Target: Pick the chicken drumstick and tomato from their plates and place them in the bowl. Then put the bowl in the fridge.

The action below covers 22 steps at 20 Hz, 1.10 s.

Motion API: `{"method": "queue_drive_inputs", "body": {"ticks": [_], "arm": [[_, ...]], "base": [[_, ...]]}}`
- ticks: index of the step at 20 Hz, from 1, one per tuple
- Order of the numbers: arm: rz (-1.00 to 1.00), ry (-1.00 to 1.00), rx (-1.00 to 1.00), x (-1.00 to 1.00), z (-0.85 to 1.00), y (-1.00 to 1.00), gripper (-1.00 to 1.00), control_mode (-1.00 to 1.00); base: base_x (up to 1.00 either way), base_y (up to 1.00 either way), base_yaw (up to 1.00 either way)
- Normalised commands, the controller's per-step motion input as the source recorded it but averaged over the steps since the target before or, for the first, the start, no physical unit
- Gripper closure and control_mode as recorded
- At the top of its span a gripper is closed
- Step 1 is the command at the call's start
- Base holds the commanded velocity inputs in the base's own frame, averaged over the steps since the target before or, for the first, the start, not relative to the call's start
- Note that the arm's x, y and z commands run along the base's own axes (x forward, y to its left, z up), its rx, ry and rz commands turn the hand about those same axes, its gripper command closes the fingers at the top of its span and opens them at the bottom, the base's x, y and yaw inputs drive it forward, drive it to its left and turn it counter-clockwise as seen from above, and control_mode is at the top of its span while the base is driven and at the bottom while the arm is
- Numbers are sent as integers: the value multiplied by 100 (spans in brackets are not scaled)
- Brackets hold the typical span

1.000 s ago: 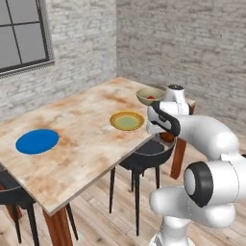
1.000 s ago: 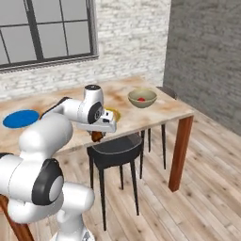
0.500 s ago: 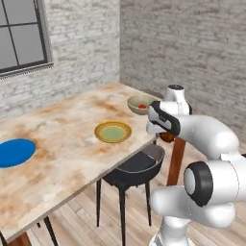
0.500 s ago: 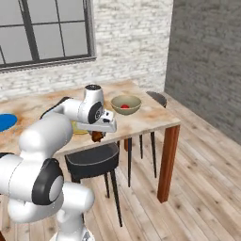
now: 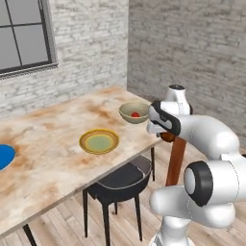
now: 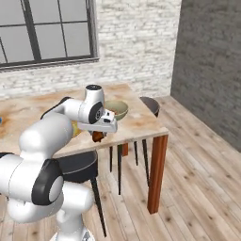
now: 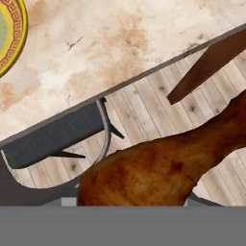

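Note:
My gripper (image 5: 166, 135) (image 6: 98, 135) hangs just off the table's front edge, shut on the chicken drumstick (image 5: 167, 137) (image 6: 98, 137). In the hand view, the reddish-brown drumstick (image 7: 163, 168) looms large over the floor and the stool. The olive-tan bowl (image 5: 126, 115) (image 6: 120, 112) stands near the table's right end, just behind the gripper, with the red tomato (image 5: 135, 115) inside it. The yellow-rimmed plate (image 5: 98, 141) (image 7: 8, 38) lies bare to the left of the bowl. At the left edge, the blue plate (image 5: 4, 156) shows in part.
A black stool (image 5: 120, 180) (image 7: 53, 139) stands under the table's front edge below the gripper. A second stool (image 6: 149, 104) sits past the table's end. The brown table leg (image 6: 155, 174) (image 5: 175, 161) marks the corner. Open wooden floor lies to the right.
The whole scene has slid left in both base views as the base drove right along the table. The bowl is now close to the gripper, which still holds the drumstick.

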Motion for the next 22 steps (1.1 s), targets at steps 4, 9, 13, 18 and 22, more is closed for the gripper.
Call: {"method": "queue_drive_inputs", "body": {"ticks": [4, 9, 13, 18, 22], "arm": [[0, 0, 0, 0, 0, 0, 100, 100], [0, 0, 0, 0, 0, 0, 100, 100], [0, 0, 0, 0, 0, 0, 100, 100], [0, 0, 0, 0, 0, 0, 100, 100], [0, 0, 0, 0, 0, 0, 100, 100]], "base": [[39, -48, 25], [39, -51, 22], [40, -55, 16], [41, -56, 12], [44, -50, 18]]}}
